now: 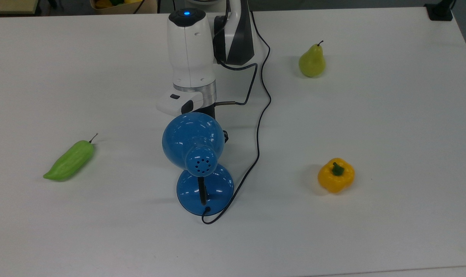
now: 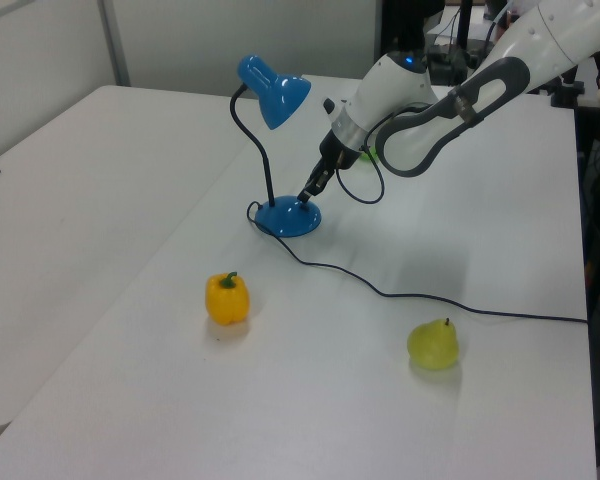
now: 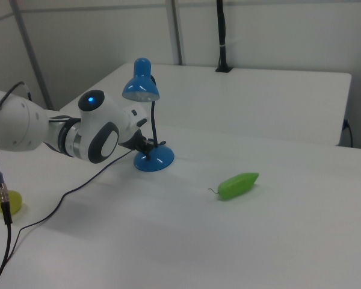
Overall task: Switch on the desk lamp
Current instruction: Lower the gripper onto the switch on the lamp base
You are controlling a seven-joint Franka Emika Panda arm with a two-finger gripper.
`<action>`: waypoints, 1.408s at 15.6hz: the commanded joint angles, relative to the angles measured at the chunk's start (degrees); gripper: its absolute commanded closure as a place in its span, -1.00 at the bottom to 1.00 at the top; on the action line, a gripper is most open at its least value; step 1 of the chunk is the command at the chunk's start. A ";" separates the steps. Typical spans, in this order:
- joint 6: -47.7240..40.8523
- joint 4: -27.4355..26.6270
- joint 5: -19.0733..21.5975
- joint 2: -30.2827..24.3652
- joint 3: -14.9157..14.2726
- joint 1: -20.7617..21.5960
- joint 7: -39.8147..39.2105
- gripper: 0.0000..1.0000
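White tables (image 1: 390,115) (pale walls (image 3: 277,36))

Claw (image 2: 306,196) at desk lamp (image 2: 287,215) base.
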 commanded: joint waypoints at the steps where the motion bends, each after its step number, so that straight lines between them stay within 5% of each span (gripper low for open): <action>1: 1.18 0.82 0.39 1.02 -0.20 0.55 0.73 1.00; 22: 1.18 2.67 -0.14 2.34 -0.20 0.55 0.56 1.00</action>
